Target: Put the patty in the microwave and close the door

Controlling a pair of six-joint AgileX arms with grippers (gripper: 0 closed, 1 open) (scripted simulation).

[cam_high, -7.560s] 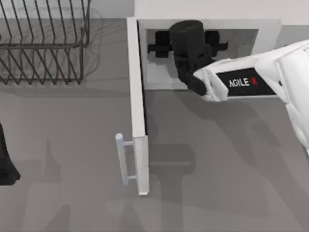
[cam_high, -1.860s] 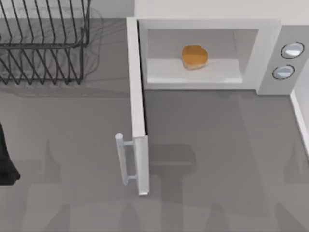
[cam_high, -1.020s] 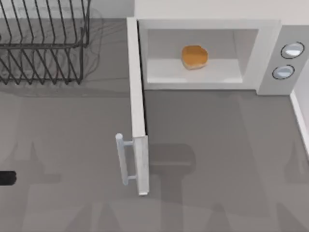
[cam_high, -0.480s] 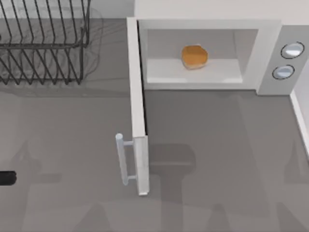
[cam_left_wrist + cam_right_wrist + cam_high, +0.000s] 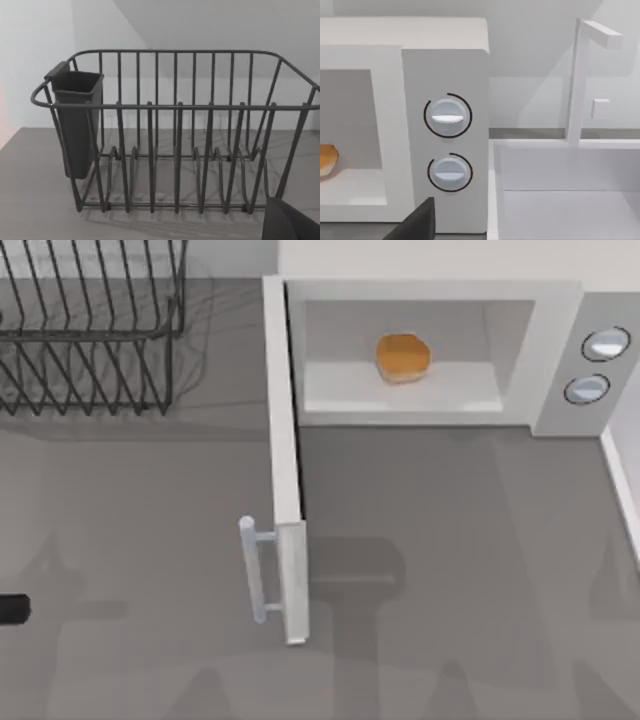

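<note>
Patty (image 5: 403, 357) lies on the cavity floor of the microwave (image 5: 520, 350), about mid-width, apart from the cavity walls. In the right wrist view an edge of the patty (image 5: 327, 159) shows inside the cavity of the microwave (image 5: 445, 65), past the frame post.

Door (image 5: 285, 460) stands open, swung out square to the front, hinged at the cavity's left side. Handle (image 5: 254, 570) sits on its left face near the free end, on two short posts.

Control panel at the microwave's right carries two round buttons (image 5: 606, 343), one above the other; same buttons (image 5: 447, 116) seen close in the right wrist view. A white sink (image 5: 560, 195) stands just beside the microwave on that side.

Black wire rack (image 5: 90, 330) sits at the table's far left, well apart from the door. In the left wrist view the rack (image 5: 175, 150) has a dark cup (image 5: 77, 120) hung at one end.

Left gripper (image 5: 12, 609): a dark tip at the table's left edge; whether open or closed, cannot tell. A dark part of it (image 5: 292, 222) shows in the left wrist view.

Right gripper (image 5: 417, 222): a dark part in front of the control panel, touching nothing; opening cannot be judged.
</note>
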